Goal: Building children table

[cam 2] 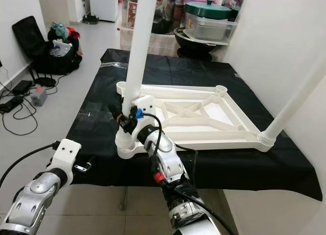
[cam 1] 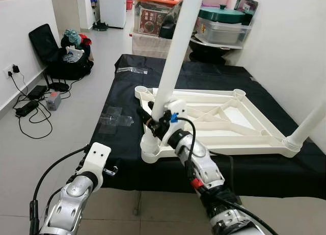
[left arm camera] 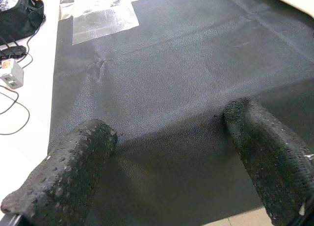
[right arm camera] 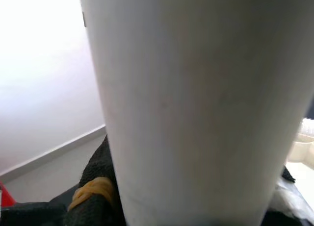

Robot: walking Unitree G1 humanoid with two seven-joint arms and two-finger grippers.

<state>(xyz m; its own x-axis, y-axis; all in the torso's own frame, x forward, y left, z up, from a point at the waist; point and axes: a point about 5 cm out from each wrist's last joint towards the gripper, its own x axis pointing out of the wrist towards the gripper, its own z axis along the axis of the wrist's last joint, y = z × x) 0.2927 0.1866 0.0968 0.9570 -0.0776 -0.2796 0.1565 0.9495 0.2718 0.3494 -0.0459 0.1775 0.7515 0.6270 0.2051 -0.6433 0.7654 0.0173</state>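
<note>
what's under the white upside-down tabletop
The tabletop lies on a black cloth spread over a low surface. What the cloth covers cannot be seen. The right gripper holds a white leg at the near corner.

Silver arms, black cables, white wrists

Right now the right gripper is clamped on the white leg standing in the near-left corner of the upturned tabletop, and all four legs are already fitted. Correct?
Not quite. The right gripper does hold that white leg, but the left eye view shows the tabletop with just one leg fitted; both far corner sockets stand empty.
</note>
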